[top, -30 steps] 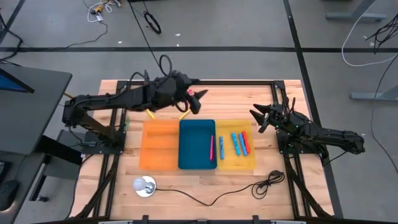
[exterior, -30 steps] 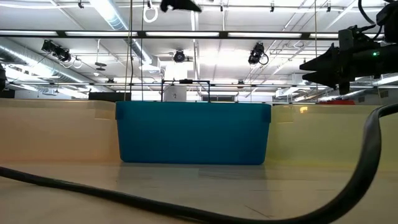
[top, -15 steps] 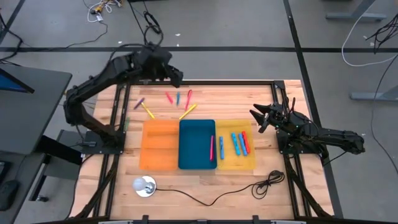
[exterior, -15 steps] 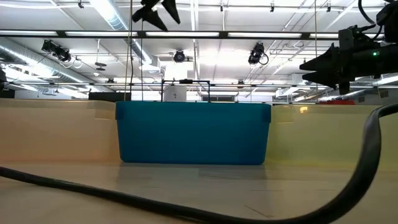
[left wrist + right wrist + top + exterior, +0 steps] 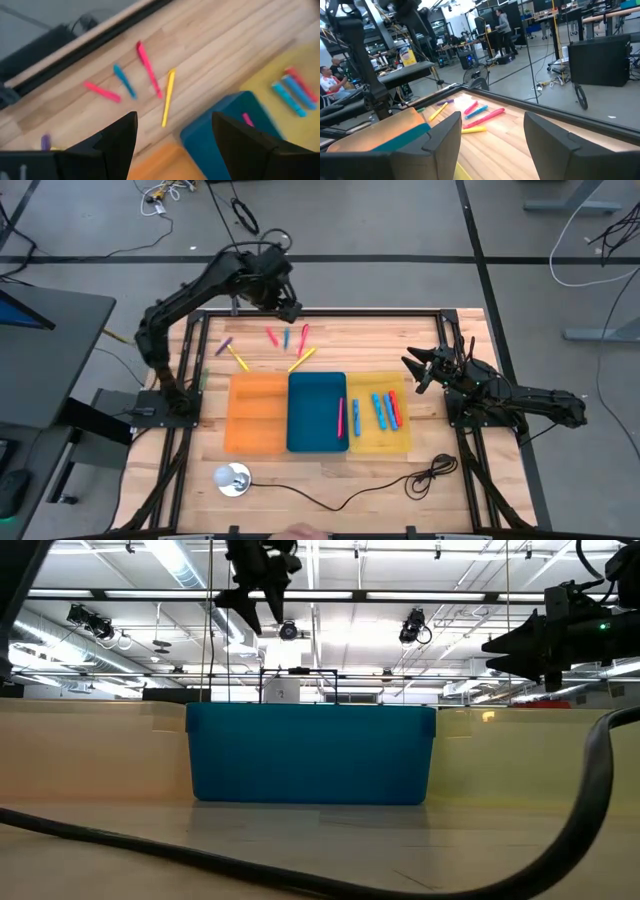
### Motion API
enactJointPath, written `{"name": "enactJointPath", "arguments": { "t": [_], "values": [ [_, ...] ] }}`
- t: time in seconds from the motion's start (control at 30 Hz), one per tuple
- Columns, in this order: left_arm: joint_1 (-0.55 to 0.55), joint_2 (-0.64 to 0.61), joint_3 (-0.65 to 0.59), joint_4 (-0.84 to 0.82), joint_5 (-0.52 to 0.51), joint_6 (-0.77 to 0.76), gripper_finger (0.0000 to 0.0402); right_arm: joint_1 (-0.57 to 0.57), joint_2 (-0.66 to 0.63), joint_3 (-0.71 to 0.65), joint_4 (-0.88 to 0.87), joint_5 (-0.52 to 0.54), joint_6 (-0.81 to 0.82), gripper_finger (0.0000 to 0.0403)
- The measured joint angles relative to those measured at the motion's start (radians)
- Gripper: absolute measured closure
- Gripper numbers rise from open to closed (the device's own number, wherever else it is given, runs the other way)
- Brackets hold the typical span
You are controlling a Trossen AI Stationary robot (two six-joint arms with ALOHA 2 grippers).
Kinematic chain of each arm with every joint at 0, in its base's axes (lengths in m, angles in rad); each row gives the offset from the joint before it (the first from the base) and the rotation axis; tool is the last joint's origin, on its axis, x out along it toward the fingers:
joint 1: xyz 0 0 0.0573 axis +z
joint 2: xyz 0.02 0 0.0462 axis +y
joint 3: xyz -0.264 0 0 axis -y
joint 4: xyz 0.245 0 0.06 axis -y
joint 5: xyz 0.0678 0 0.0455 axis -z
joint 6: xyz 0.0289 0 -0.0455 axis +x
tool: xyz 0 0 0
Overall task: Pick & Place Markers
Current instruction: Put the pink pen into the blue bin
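Note:
Several markers lie flat on the wood by the table's far edge: purple (image 5: pixel 224 345), yellow (image 5: pixel 237 358), pink (image 5: pixel 271 337), blue (image 5: pixel 286 338), pink (image 5: pixel 304 334) and yellow (image 5: pixel 302 360). A pink marker (image 5: pixel 340 417) lies in the blue tray (image 5: pixel 315 430). Three blue markers (image 5: pixel 379 410) and a red one (image 5: pixel 393 408) lie in the yellow tray (image 5: pixel 400 442). My left gripper (image 5: pixel 288 308) hangs open, high above the loose markers (image 5: pixel 168 90), fingers pointing down. My right gripper (image 5: pixel 412 370) waits open, level, at the yellow tray's right far corner.
An orange tray (image 5: pixel 255 415) sits left of the blue one. A white round object (image 5: pixel 232 478) and a coiled black cable (image 5: pixel 425 475) lie near the table's near edge. A black frame (image 5: pixel 400 310) rims the table. Bare wood lies between the loose markers and the trays.
My left gripper has left the blue tray's far edge, come down and swung toward the table's far edge. It now stands over the loose markers with its fingers tipped downward. No marker has moved.

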Motion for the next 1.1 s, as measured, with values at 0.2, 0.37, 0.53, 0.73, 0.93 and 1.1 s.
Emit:
{"name": "enactJointPath", "arguments": {
  "t": [0.2, 0.37, 0.53, 0.73, 0.93, 1.1],
  "values": [
    [0.015, 0.137, 0.155, -0.121, 0.0, -0.018, 0.0142, 0.0, 0.0, 0.0, 0.0, 0.0, 0.0, 0.0188],
    [0.036, 0.255, 0.294, -0.179, 0.006, -0.034, 0.0142, 0.0, 0.0, 0.0, 0.0, 0.001, 0.0, 0.0188],
    [0.048, 0.305, 0.294, -0.182, 0.033, -0.049, 0.0142, 0.0, 0.0, 0.0, 0.0, 0.005, 0.0, 0.0188],
    [0.05, 0.355, 0.281, -0.188, 0.031, -0.059, 0.0142, 0.0, 0.0, 0.0, 0.0, 0.005, 0.0, 0.0188],
    [0.042, 0.411, 0.281, -0.183, 0.009, -0.09, 0.0142, 0.0, 0.0, 0.0, 0.0, 0.004, 0.0, 0.0188],
    [0.037, 0.461, 0.281, -0.164, 0.006, -0.105, 0.0142, 0.0, 0.0, 0.0, 0.0, 0.004, 0.0, 0.0188]
  ]
}}
